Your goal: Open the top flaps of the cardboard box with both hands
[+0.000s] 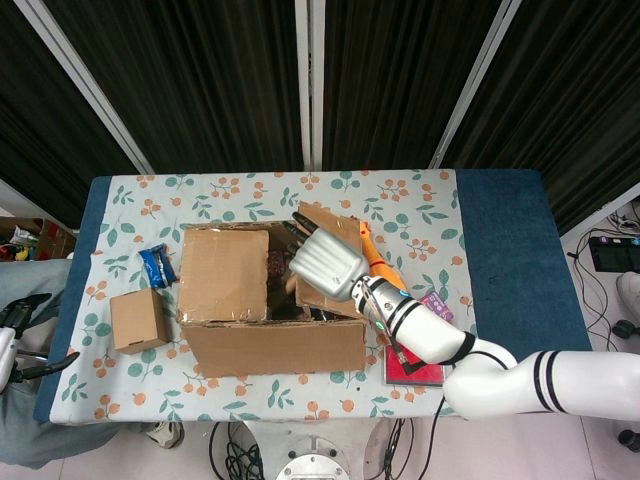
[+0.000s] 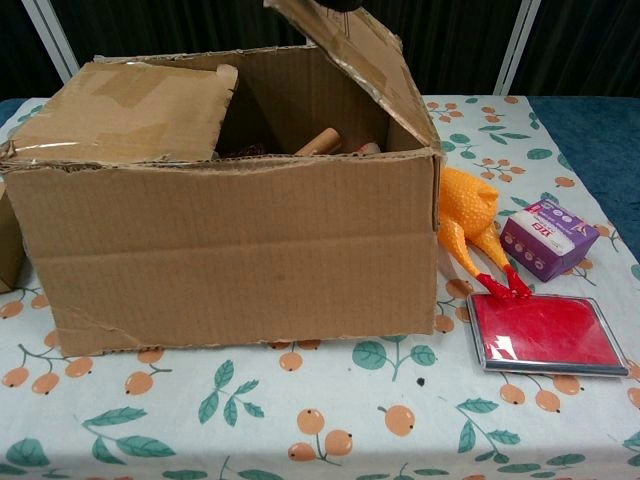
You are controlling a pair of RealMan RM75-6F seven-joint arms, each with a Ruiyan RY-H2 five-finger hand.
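The cardboard box (image 1: 275, 345) stands mid-table, its front wall (image 2: 230, 250) facing the chest view. Its left top flap (image 1: 222, 272) lies flat and closed. The right top flap (image 2: 350, 55) is tilted up and outward. My right hand (image 1: 325, 262) is over the opening, its fingers (image 1: 300, 228) hooked on that flap's free edge and holding it up. In the chest view only a dark fingertip (image 2: 335, 5) shows at the top. Inside the box a brown tube (image 2: 322, 141) is visible. My left hand (image 1: 15, 345) hangs off the table's left edge, fingers apart, holding nothing.
A yellow rubber chicken (image 2: 468, 215) lies against the box's right side. A purple carton (image 2: 548, 238) and a red flat case (image 2: 543, 333) sit beyond it. Left of the box are a small cardboard box (image 1: 138, 320) and a blue packet (image 1: 157, 265).
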